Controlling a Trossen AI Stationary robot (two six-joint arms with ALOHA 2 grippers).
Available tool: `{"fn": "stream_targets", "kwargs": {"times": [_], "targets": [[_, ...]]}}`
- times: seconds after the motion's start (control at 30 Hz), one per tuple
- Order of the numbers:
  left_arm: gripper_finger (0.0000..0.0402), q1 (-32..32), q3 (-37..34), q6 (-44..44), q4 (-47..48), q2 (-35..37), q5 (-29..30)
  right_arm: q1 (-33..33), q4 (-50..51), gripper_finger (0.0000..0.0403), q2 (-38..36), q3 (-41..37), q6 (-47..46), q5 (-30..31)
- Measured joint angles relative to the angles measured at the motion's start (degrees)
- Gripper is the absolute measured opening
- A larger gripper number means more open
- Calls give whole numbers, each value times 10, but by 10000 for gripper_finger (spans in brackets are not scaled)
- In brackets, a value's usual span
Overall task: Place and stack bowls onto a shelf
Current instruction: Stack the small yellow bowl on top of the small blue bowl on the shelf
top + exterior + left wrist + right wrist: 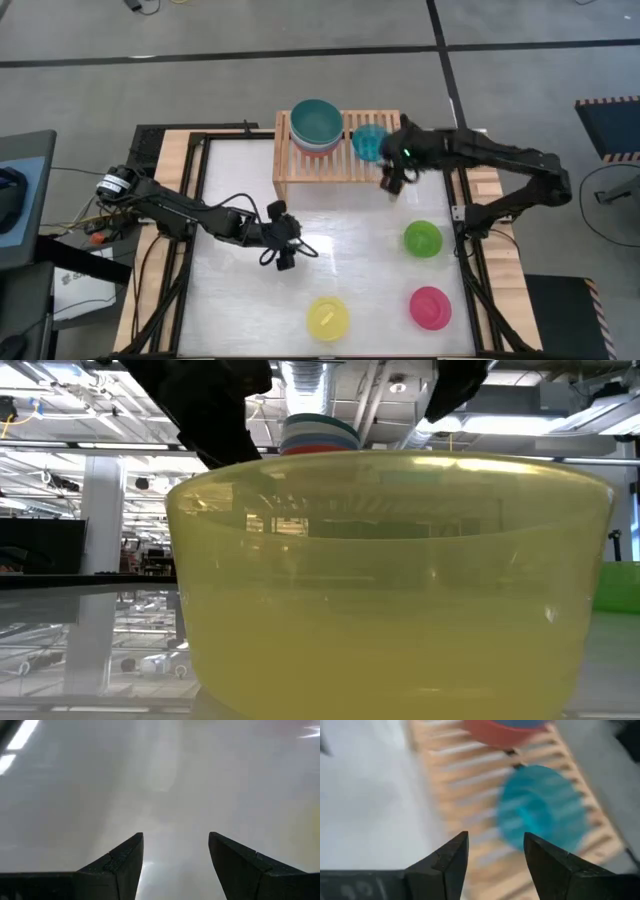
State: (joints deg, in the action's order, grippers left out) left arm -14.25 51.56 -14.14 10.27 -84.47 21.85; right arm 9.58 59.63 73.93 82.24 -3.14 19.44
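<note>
1. A white table top point(250, 190) sits in a wooden frame on a grey floor; seen from table height, a hall with ceiling lights lies behind it.
2. The left gripper point(285, 250) hangs over bare table left of centre, its fingers point(125, 865) spread with nothing between them.
3. The shelf point(300, 165) stands at the far edge of the table. On its left part is a stack of bowls point(316, 125), teal green on top with red at the base.
4. The yellow bowl point(328, 318) sits on the table at the near edge, about midway across, and fills the low view.
5. The cyan bowl point(368, 142) rests alone on the right part of the shelf, just beside the stack.
6. The right gripper point(392, 182) is at the near right corner of the shelf, beside the cyan bowl, fingers point(447, 865) apart and holding nothing.
7. The lime green bowl point(423, 238) stands on the table's right side, with the pink bowl point(431, 307) nearer, by the near edge.
</note>
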Motion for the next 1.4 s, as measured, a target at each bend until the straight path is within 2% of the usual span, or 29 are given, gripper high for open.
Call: {"fn": "stream_targets", "kwargs": {"times": [0.07,0.17,0.3,0.4,0.6,0.73,0.9,1.0,1.4], "targets": [[210,-4,-20,9,-43,0,-45,-44,-30,219,-22,-34,-27,-13],[210,-15,-50,17,-120,-1,-83,-114,-88,214,-34,-90,-78,-23],[210,-30,-68,-2,-159,-1,-103,-185,-140,204,-28,-142,-120,-26],[210,-44,-68,-14,-160,-1,-105,-211,-191,199,-7,-165,-133,-30],[210,-51,-68,-30,-159,0,-50,-224,-275,197,70,-170,-144,-96],[210,-43,-68,-28,-154,0,-30,-255,-318,197,121,-170,-158,-112],[210,-43,-67,-2,-130,0,75,-289,-380,197,178,-169,-165,-142],[210,-39,-68,-24,-123,0,122,-305,-416,197,202,-169,-165,-162],[210,-38,-67,-138,-123,0,133,-359,-548,197,292,-168,-173,-158]]}}
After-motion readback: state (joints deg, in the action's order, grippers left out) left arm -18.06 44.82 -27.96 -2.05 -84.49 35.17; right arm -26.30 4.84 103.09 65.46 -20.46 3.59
